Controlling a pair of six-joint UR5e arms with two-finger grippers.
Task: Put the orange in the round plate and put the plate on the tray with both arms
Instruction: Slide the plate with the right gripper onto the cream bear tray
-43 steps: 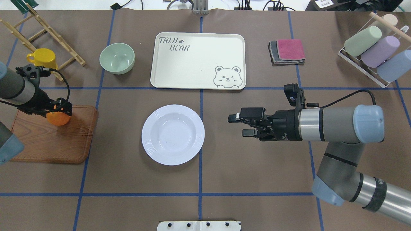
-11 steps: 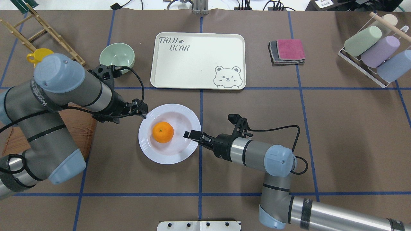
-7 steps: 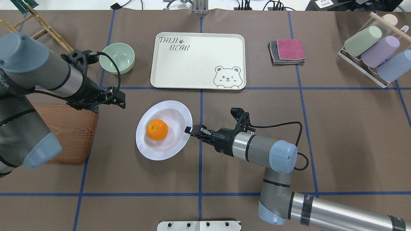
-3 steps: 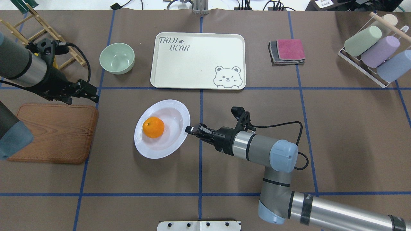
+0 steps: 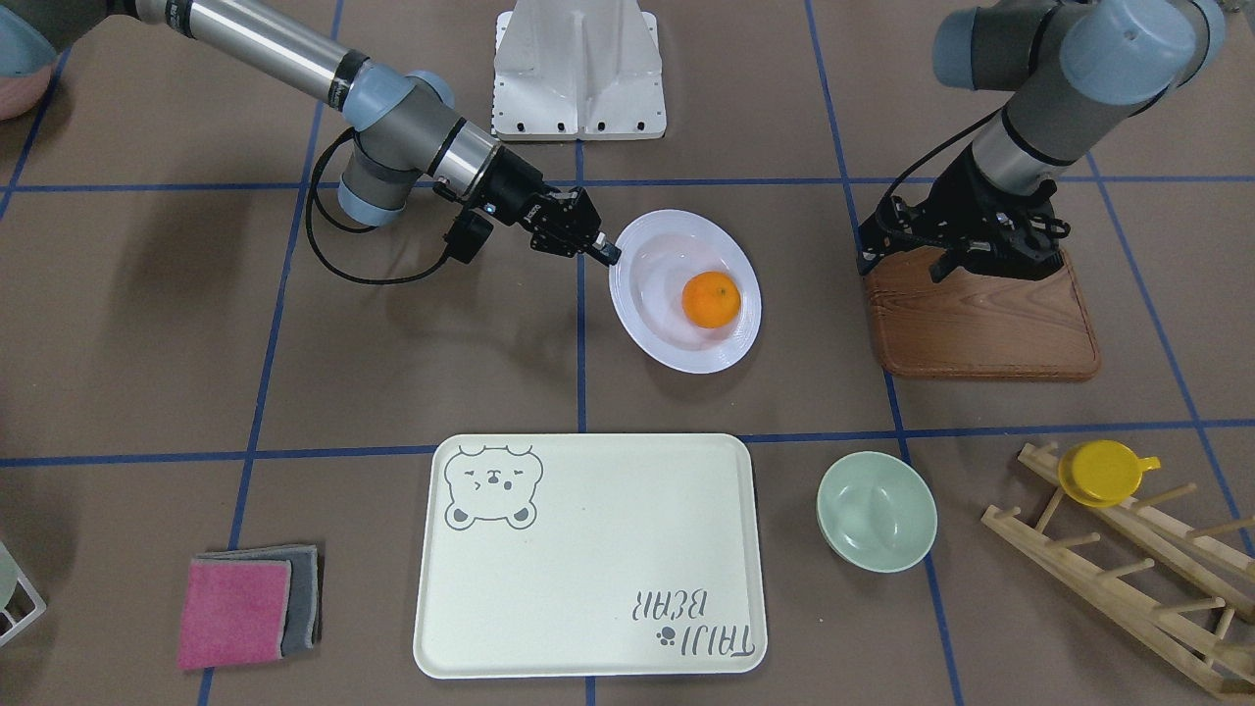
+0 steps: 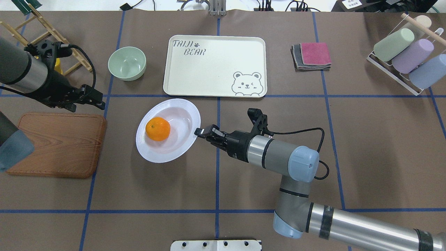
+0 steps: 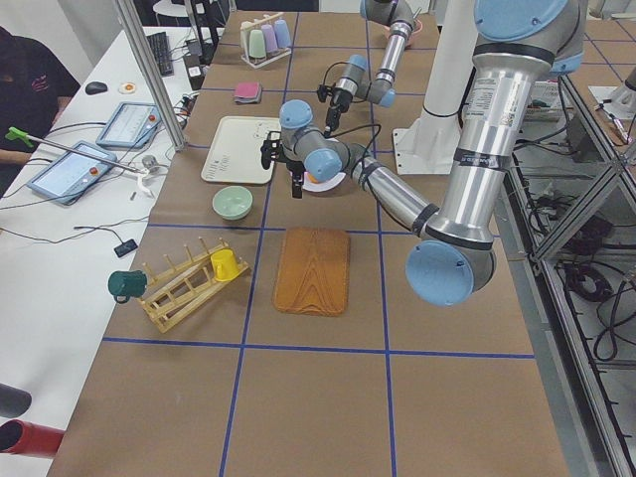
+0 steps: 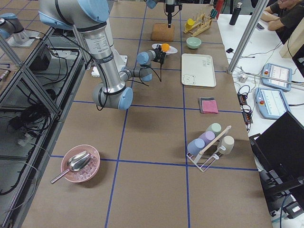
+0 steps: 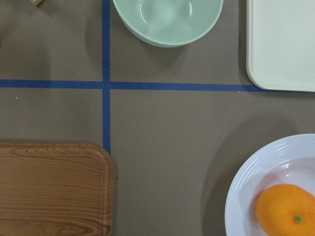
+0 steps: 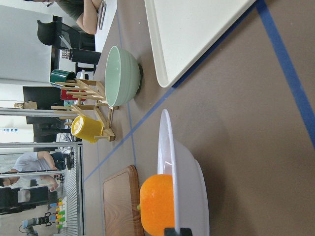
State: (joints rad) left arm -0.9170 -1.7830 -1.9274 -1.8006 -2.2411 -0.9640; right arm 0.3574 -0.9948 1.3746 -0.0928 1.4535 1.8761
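The orange (image 6: 158, 128) lies in the well of the white round plate (image 6: 181, 115), toward its left side. The plate is tilted, with its right edge raised off the table. My right gripper (image 6: 198, 131) is shut on that right rim, seen also in the front-facing view as the right gripper (image 5: 609, 254) at the plate (image 5: 647, 324). My left gripper (image 6: 98, 100) hangs open and holds nothing, well to the left of the plate, above the far edge of the wooden board (image 6: 55, 144). The cream tray (image 6: 209, 73) lies beyond the plate with nothing on it.
A pale green bowl (image 6: 127, 63) stands left of the tray. A wooden rack (image 6: 52, 35) with a yellow cup (image 5: 1100, 472) is at the far left. Folded cloths (image 6: 312, 55) and a cup rack (image 6: 404, 52) lie to the right.
The right gripper took the plate's rim, tipped it up and carried it left and a little toward the tray; the orange moved left with it. The left arm let go of the orange and drew back left.
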